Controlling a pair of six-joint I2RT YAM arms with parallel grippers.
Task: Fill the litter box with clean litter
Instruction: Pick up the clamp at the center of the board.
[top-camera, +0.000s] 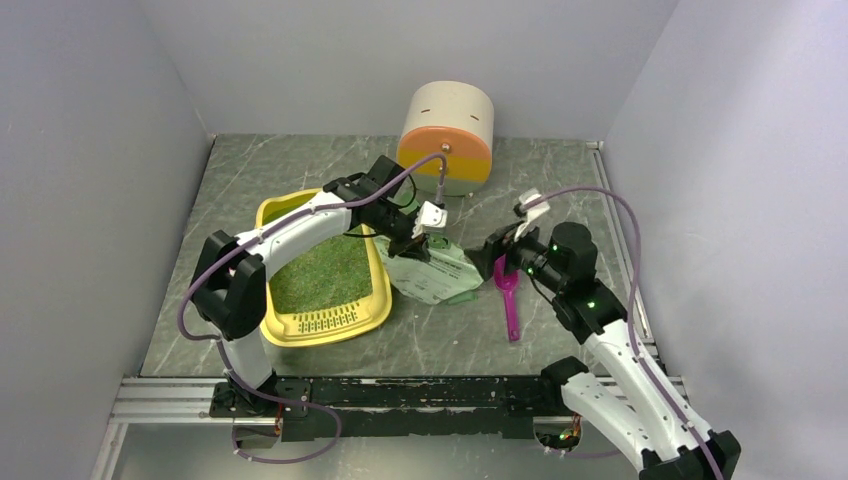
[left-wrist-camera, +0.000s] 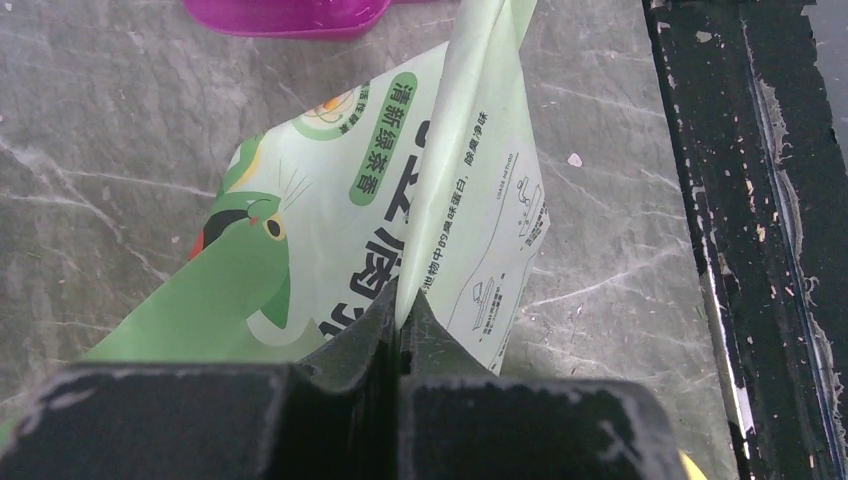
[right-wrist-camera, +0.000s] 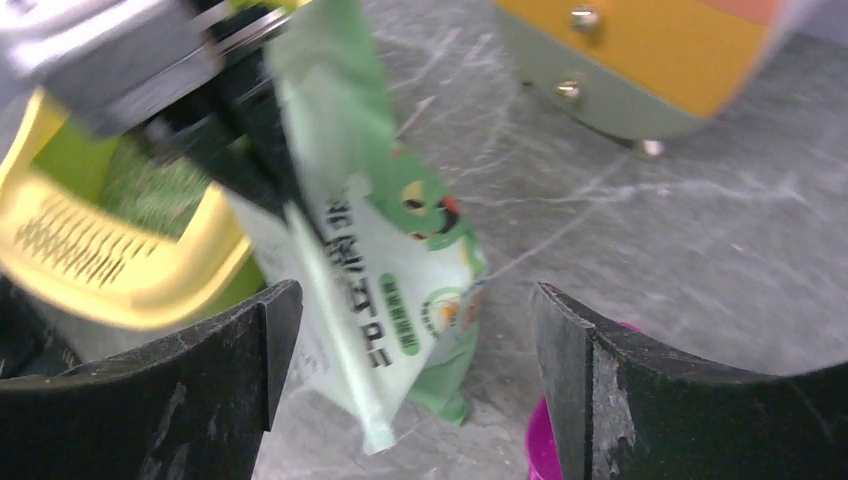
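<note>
The litter box (top-camera: 274, 212) sits on the left half of the table (top-camera: 560, 190), under the left arm, with its slotted end toward the near edge. Clean litter (top-camera: 322, 274) covers its floor in a greenish-grey layer.

Just beside the box's right rim is the pale green and white printed bag (top-camera: 436, 277). Its lower part rests on the table and its upper edge is lifted. The left gripper (left-wrist-camera: 400, 312) is clamped tight on a fold of that upper edge. In the left wrist view the two fingers meet with the bag's plastic pinched between them.

The right gripper (right-wrist-camera: 415, 300) is on the bag's other side, near it. Its jaws are spread wide and hold nothing. In the right wrist view the bag hangs ahead of the gap between the fingers, though that picture is blurred.

The magenta scoop (top-camera: 511, 303) lies on the table to the right of the bag. Its handle points toward the near edge and its bowl is partly hidden by the right arm. The round beige, orange and yellow drawer cabinet (top-camera: 447, 135) stands at the back of the table.
</note>
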